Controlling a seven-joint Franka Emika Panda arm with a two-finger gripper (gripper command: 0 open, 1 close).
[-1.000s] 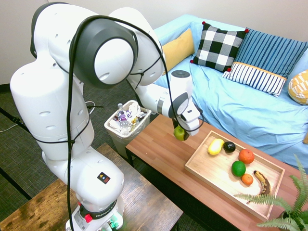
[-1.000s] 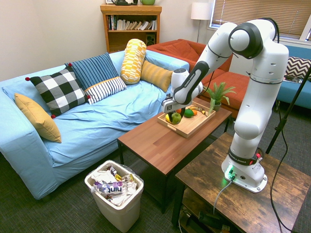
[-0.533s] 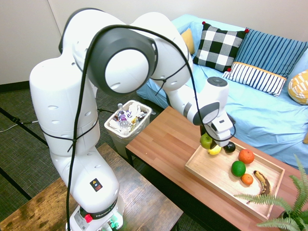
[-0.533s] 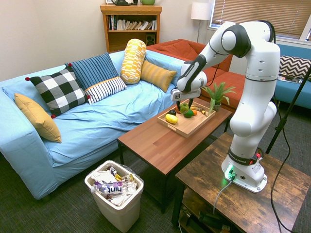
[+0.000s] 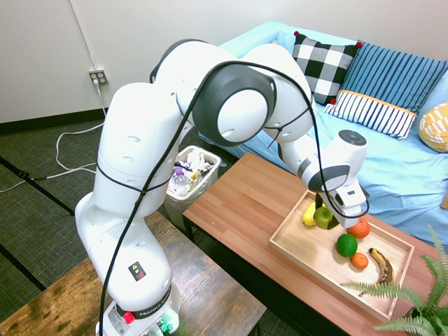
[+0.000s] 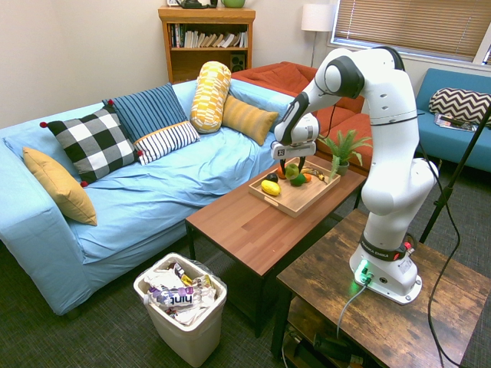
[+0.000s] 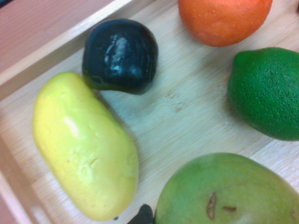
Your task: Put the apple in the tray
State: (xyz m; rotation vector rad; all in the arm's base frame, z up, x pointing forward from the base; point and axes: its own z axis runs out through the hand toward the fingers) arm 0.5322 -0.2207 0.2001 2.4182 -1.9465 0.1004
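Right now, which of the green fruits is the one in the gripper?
The lighter yellow-green apple, held by the gripper above the tray; the darker green fruit lies in the tray.

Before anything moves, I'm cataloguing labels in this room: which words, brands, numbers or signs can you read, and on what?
"hint": on the bottle in the waste bin.
"FRANKA", rest unclear: on the dark band at the robot arm's base.
Warning sticker on the arm: too small to read.
Book spines: too small to read.
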